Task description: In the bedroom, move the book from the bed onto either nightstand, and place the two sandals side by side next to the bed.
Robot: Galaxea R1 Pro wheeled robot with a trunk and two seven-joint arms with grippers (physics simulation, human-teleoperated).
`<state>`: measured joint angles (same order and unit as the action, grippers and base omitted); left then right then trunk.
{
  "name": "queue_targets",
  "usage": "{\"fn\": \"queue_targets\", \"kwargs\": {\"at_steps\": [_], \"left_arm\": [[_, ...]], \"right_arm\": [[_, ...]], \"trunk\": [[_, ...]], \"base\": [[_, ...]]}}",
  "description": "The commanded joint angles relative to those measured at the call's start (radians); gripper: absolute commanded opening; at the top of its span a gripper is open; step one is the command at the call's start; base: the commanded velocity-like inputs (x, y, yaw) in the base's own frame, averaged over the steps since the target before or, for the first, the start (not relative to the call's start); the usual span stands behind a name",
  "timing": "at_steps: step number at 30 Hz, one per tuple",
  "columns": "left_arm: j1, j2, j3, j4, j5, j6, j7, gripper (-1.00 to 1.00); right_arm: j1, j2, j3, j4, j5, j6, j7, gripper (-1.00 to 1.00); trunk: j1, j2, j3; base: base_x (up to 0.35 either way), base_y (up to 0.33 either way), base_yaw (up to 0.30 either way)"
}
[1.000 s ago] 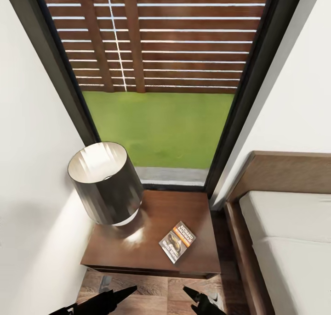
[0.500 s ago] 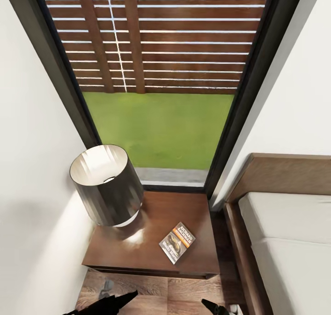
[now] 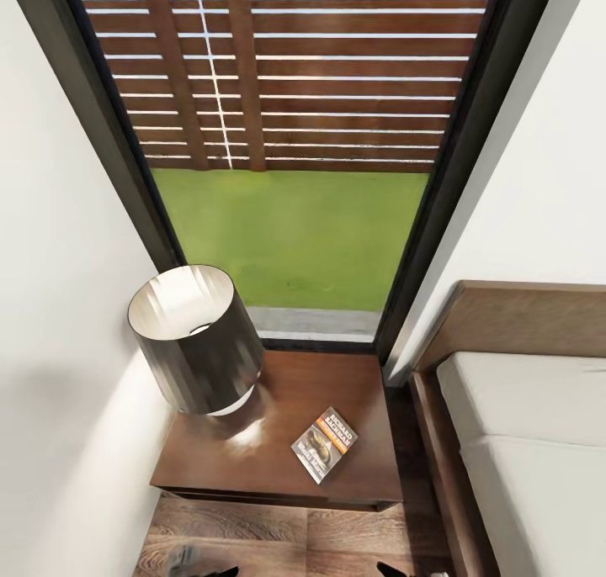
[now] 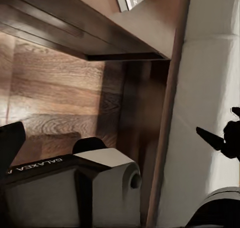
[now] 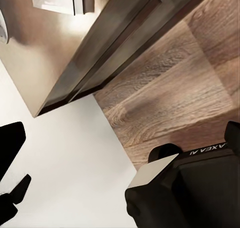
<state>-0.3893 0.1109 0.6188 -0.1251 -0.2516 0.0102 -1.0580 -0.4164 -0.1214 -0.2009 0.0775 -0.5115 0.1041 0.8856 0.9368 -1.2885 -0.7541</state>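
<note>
Book (image 3: 325, 443) seen lying flat on nightstand (image 3: 252, 459), toward its front right corner, cover up. Lamp (image 3: 197, 340) stood on nightstand's left rear part, apart from book. Bed (image 3: 522, 442) placed just right of nightstand, narrow strip of wood floor (image 3: 295, 539) between them. Window (image 3: 295, 148) set behind nightstand. Left gripper (image 3: 225, 572) and right gripper (image 3: 389, 570) glimpsed as dark tips at lower edge of head view; spread or closed cannot be told.

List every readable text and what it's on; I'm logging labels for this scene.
"GALAXEA": partly cut off, on the robot's arm casing, and again in the right wrist view.
White block lettering on the book on the nightstand: too blurred to read.
</note>
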Motion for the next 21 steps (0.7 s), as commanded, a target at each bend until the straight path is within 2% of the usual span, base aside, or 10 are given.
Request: {"fn": "queue_targets", "kwargs": {"at_steps": [1, 7, 8, 11, 14, 18, 20, 21], "left_arm": [[0.000, 0.000, 0.009, 0.013, -0.009, -0.010, 0.023, 1.00], [0.001, 0.001, 0.009, 0.082, -0.009, -0.099, 0.129, 1.00], [0.001, 0.001, 0.009, 0.089, -0.009, -0.107, 0.158, 1.00], [0.011, -0.003, 0.008, 0.099, -0.009, -0.120, 0.315, 1.00], [0.034, -0.011, 0.007, 0.101, -0.010, -0.140, 0.424, 1.00], [0.049, -0.015, 0.007, 0.102, -0.010, -0.186, 0.468, 1.00], [0.063, -0.015, 0.007, 0.102, -0.009, -0.195, 0.483, 1.00], [0.077, -0.016, 0.007, 0.102, -0.010, -0.200, 0.518, 1.00]], "right_arm": [[-0.001, -0.001, -0.008, 0.003, -0.004, 0.009, 0.004, 1.00], [0.007, -0.001, -0.008, 0.004, -0.004, 0.007, -0.001, 1.00], [0.012, -0.001, -0.008, 0.004, -0.004, 0.006, -0.002, 1.00], [0.051, -0.001, -0.008, 0.004, -0.004, -0.027, -0.011, 1.00], [0.068, -0.001, -0.008, 0.004, -0.004, -0.068, -0.094, 1.00], [0.098, 0.000, -0.007, 0.004, -0.004, -0.082, -0.198, 1.00], [0.107, 0.001, -0.006, 0.004, -0.004, -0.084, -0.215, 1.00], [0.112, 0.001, -0.006, 0.004, -0.004, -0.085, -0.225, 1.00]], "trunk": [[0.000, 0.000, -0.001], [0.000, 0.000, -0.001], [0.000, 0.000, -0.001], [0.000, 0.000, -0.001], [0.000, 0.000, -0.001], [0.000, 0.000, -0.001], [0.000, 0.000, -0.001], [0.000, 0.000, -0.001]], "base": [[0.000, 0.000, 0.000], [0.000, 0.000, 0.000], [0.000, 0.000, 0.000], [0.000, 0.000, 0.000], [0.000, 0.000, 0.000], [0.000, 0.000, 0.000], [0.000, 0.000, 0.000], [0.000, 0.000, 0.000]]}}
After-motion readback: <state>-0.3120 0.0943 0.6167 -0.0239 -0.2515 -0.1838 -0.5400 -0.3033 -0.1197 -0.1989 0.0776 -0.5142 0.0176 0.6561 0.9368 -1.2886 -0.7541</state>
